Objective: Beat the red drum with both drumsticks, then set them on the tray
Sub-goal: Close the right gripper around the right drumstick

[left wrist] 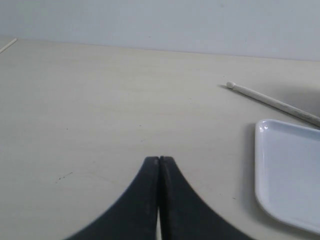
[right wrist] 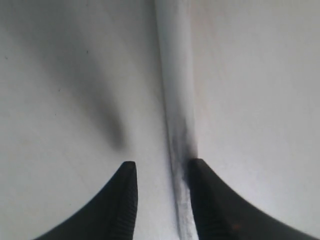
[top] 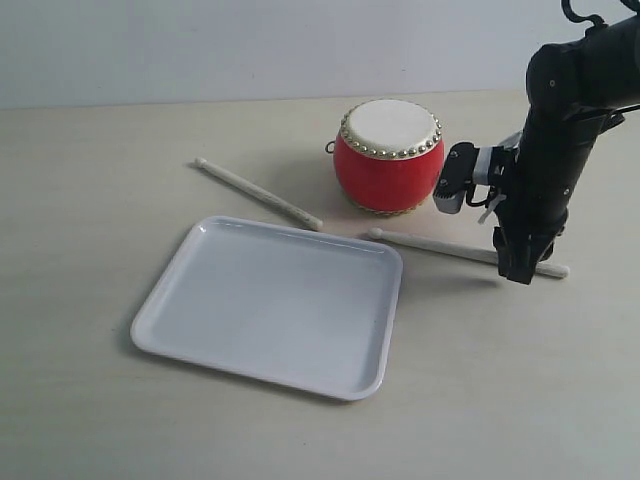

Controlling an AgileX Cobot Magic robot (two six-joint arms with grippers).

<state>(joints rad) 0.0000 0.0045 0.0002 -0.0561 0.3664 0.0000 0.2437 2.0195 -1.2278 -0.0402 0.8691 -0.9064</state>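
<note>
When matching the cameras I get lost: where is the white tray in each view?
Exterior: the tray lies lower centre, before the red drum.
Left wrist: one end of the tray shows, a drumstick just beyond it.
Right wrist: not in it.
Shared landmark: that drumstick, by the tray's far edge in the exterior view.

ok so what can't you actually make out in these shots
- Exterior view: left gripper is out of frame; only its wrist view shows it, shut.
- Exterior view: right gripper covers part of the right stick, so contact is unclear.
- Right wrist view: that stick is blurred, both ends cut off.
- Left wrist view: tray and left stick run off the edge; drum not seen.
</note>
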